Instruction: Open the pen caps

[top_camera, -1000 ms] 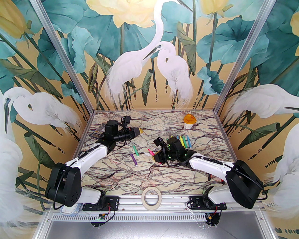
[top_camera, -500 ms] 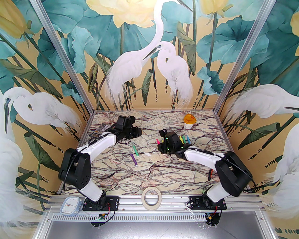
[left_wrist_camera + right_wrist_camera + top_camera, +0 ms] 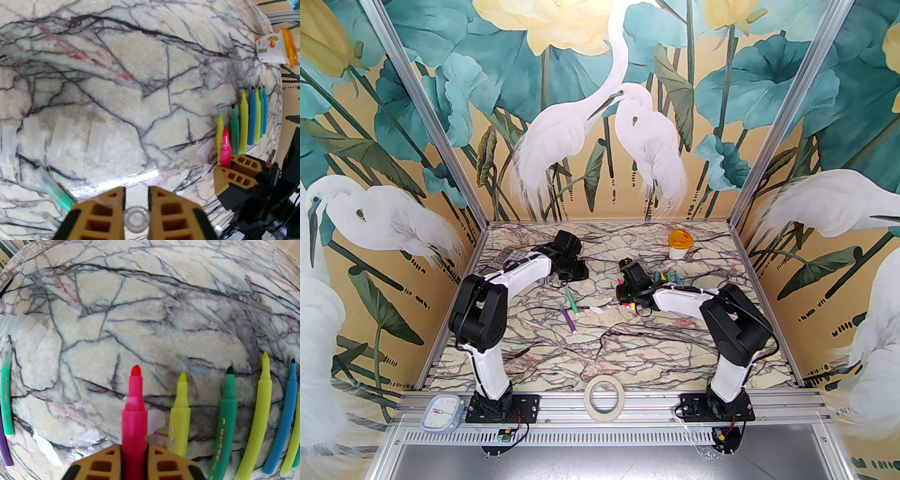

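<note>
Over the middle of the counter (image 3: pixel 628 347), the left tool (image 3: pixel 136 194) pinches a clear pen cap (image 3: pixel 136 219) as the right tool (image 3: pixel 134 448) clamps the uncapped pink pen (image 3: pixel 134 408), which likely goes next beside the bared pens (image 3: pixel 262 404) toward the far-right corner.

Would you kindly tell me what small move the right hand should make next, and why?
Probably lower the right hand and lay the pink pen beside the yellow pen: its tip is already bare, a clear cap sits in the left hand, and uncapped pens lie in a row there.
</note>
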`<state>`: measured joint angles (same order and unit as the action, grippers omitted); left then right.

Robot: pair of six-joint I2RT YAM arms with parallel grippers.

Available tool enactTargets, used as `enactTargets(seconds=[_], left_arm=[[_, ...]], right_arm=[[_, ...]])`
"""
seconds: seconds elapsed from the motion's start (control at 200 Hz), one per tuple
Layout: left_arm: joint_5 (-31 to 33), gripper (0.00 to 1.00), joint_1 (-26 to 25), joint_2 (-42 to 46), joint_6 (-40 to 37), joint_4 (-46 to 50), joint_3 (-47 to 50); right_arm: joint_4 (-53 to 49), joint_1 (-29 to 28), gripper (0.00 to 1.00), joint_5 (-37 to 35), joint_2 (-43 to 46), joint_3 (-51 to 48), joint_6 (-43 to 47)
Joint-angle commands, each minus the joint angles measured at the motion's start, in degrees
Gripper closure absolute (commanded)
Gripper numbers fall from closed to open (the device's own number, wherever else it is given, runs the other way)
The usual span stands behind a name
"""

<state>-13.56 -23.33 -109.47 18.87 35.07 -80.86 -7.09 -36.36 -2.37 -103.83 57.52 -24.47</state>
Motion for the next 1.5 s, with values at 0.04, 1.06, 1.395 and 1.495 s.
enactTargets(seconds=[0.04, 1.06, 1.395, 1.495], left_arm=[[0.23, 0.96, -0.42, -2.34, -2.16, 2.41, -1.95], [-3.73, 0.82, -1.10, -12.74, -4.02, 4.40, -9.00], [-4.01, 0.73, -1.19, -13.38, -3.98, 4.31, -9.18], [-4.41, 0.70, -1.19, -12.81, -3.92, 4.04, -9.09]], right_arm=[[-1.55, -0.20, 1.00, -1.67, -1.72, 2.40, -1.31], [-2.84, -0.22, 0.91, -0.05, -4.88, 3.68, -0.93], [-3.10, -0.27, 0.90, -0.09, -4.78, 3.74, -0.81], [-3.28, -0.21, 0.88, 0.34, -4.80, 3.98, -0.43]])
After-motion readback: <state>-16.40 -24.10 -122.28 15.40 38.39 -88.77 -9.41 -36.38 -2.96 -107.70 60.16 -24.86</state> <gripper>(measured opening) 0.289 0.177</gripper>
